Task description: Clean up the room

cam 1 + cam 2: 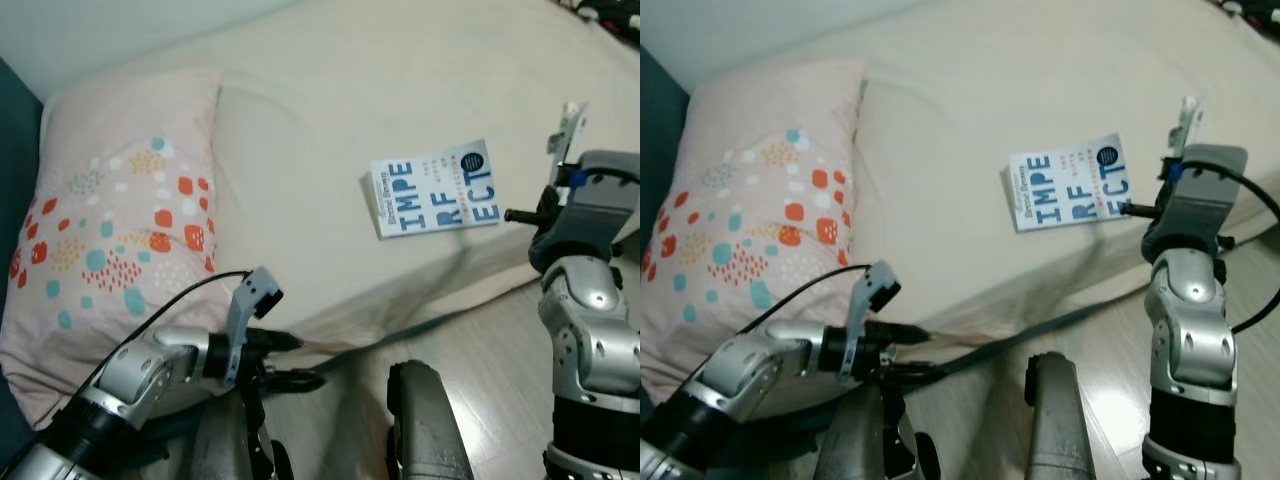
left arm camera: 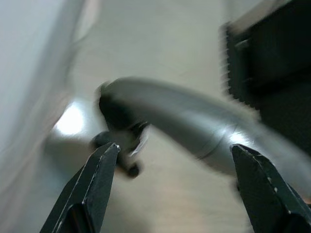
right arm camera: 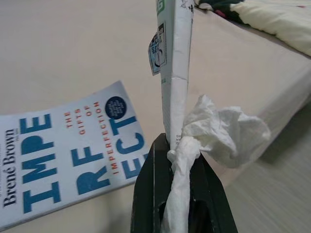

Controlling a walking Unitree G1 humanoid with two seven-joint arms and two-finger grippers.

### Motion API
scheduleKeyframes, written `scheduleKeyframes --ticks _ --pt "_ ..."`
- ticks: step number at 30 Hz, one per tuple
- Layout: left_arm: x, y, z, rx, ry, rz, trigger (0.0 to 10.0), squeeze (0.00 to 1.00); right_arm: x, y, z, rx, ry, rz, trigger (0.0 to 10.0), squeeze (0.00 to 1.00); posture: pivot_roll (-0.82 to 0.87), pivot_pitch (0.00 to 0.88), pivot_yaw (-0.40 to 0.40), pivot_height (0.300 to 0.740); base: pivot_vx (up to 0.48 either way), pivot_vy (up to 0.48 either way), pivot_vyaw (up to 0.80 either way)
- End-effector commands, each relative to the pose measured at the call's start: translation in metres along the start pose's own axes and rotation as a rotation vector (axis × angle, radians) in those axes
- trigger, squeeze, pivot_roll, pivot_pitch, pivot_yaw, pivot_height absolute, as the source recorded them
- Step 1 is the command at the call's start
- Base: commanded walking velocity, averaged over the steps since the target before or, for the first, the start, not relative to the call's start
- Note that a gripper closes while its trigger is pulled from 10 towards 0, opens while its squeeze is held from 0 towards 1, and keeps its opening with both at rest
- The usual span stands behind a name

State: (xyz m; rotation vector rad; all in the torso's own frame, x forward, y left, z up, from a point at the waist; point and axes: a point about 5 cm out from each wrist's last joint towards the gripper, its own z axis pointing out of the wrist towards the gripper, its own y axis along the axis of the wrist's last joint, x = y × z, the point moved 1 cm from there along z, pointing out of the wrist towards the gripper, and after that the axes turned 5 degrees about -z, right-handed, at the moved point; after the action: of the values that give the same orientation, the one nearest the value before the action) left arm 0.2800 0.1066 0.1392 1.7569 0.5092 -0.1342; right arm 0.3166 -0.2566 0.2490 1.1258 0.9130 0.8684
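Litter is noted in the right gripper [image 3: 177, 145], whose fingers are clamped together on a crumpled white tissue [image 3: 221, 128] and a thin flattened carton [image 3: 175, 63], the carton standing upright above the pinch. In the head views this gripper [image 1: 1130, 208] is raised at about three o'clock, just beside the bed edge. A book [image 1: 432, 187] titled "The Gifts of Imperfection" is seen lying flat, cover up, on the cream mattress [image 1: 330, 110], at roughly nine o'clock from the gripper and very near it. A patterned pillow [image 1: 110, 240] occupies the nine o'clock side of the bed. The left gripper [image 1: 300, 362] is held low at seven o'clock, near the mattress edge above the floor [image 1: 480, 350], its fingers [image 2: 97, 184] spread wide and holding nothing. Slippage is judged the main risk: the tissue is pinched only by a twisted tail and the carton only by its lower end, so a quick swing could shake either loose. Contact with the book is also judged possible, given its closeness. No bin or other container is seen, so a destination for the litter cannot be confirmed.
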Motion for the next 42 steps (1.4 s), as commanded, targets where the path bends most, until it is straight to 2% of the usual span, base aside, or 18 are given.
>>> scheduleKeyframes --ticks 1,2,3,6,8,10,11,13,14,15,16,18,19,22,26,36,38,42 --pt "-0.002 -0.006 -0.004 -0.010 -0.032 -0.046 10.0 0.00 -0.002 -0.002 0.001 0.000 -0.013 -0.002 10.0 0.00 -0.13 0.254 0.130 0.591 0.000 0.000 0.00" --pt "0.000 0.002 -0.001 -0.071 -0.045 -0.071 10.0 0.00 -0.003 -0.002 0.003 -0.001 -0.017 -0.005 10.0 0.00 -0.13 0.242 0.127 0.591 0.000 0.000 0.00" --pt "0.000 0.002 -0.001 -0.071 -0.045 -0.071 10.0 0.00 -0.003 -0.002 0.003 -0.001 -0.017 -0.005 10.0 0.00 -0.13 0.242 0.127 0.591 0.000 0.000 0.00" --pt "0.016 0.031 0.004 -0.315 0.053 -0.153 10.0 0.00 0.001 -0.003 0.010 -0.001 -0.002 -0.009 10.0 0.00 -0.12 0.210 0.113 0.591 0.000 0.000 0.00" --pt "0.016 0.031 0.004 -0.315 0.053 -0.153 10.0 0.00 0.001 -0.003 0.010 -0.001 -0.002 -0.009 10.0 0.00 -0.12 0.210 0.113 0.591 0.000 0.000 0.00" --pt "0.026 0.042 0.006 -0.443 0.162 -0.205 10.0 0.00 0.009 -0.003 0.014 -0.007 0.037 0.012 10.0 0.00 -0.11 0.193 0.099 0.595 0.000 0.000 0.00" --pt "0.026 0.042 0.006 -0.443 0.162 -0.205 10.0 0.00 0.009 -0.003 0.014 -0.007 0.037 0.012 10.0 0.00 -0.11 0.193 0.099 0.595 0.000 0.000 0.00" --pt "0.039 0.046 0.007 -0.544 0.291 -0.253 10.0 0.00 0.019 -0.004 0.016 -0.015 0.095 0.037 10.0 0.00 -0.10 0.181 0.085 0.604 0.000 0.000 0.00" --pt "0.039 0.046 0.007 -0.544 0.291 -0.253 10.0 0.00 0.019 -0.004 0.016 -0.015 0.095 0.037 10.0 0.00 -0.10 0.181 0.085 0.604 0.000 0.000 0.00" --pt "0.049 0.043 0.007 -0.590 0.388 -0.301 10.0 0.00 0.027 -0.007 0.016 -0.008 0.126 0.048 10.0 0.00 -0.10 0.172 0.075 0.609 0.000 0.000 0.00" --pt "0.049 0.043 0.007 -0.590 0.388 -0.301 10.0 0.00 0.027 -0.007 0.016 -0.008 0.126 0.048 10.0 0.00 -0.10 0.172 0.075 0.609 0.000 0.000 0.00" --pt "0.066 0.028 0.006 -0.641 0.590 -0.364 10.0 0.00 0.046 -0.016 0.016 0.011 0.195 0.072 10.0 0.00 -0.08 0.142 0.063 0.619 0.000 0.000 0.00" --pt "0.066 0.028 0.006 -0.641 0.590 -0.364 10.0 0.00 0.046 -0.016 0.016 0.011 0.195 0.072 10.0 0.00 -0.08 0.142 0.063 0.619 0.000 0.000 0.00" --pt "0.074 0.011 0.006 -0.632 0.699 -0.397 10.0 0.00 0.066 -0.022 0.015 0.024 0.259 0.113 10.0 0.00 -0.08 0.125 0.065 0.633 0.000 0.000 0.00" --pt "0.076 -0.002 0.004 -0.577 0.790 -0.365 10.0 0.00 0.086 -0.030 0.010 0.036 0.311 0.136 10.0 0.00 -0.06 0.107 0.068 0.653 -0.480 0.000 0.00" --pt "0.082 -0.014 -0.002 -0.561 0.853 -0.305 10.0 0.00 0.101 -0.046 0.003 0.069 0.357 0.148 10.0 0.00 -0.06 0.087 0.075 0.677 -0.096 0.000 0.00" --pt "0.086 -0.029 -0.005 -0.503 0.914 -0.276 10.0 0.00 0.101 -0.059 0.002 0.099 0.361 0.140 10.0 0.00 -0.06 0.080 0.076 0.687 0.000 0.000 0.00" --pt "0.089 -0.039 -0.009 -0.463 0.954 -0.264 10.0 0.00 0.099 -0.067 0.001 0.120 0.357 0.135 10.0 0.00 -0.06 0.074 0.075 0.691 0.000 0.000 0.00"
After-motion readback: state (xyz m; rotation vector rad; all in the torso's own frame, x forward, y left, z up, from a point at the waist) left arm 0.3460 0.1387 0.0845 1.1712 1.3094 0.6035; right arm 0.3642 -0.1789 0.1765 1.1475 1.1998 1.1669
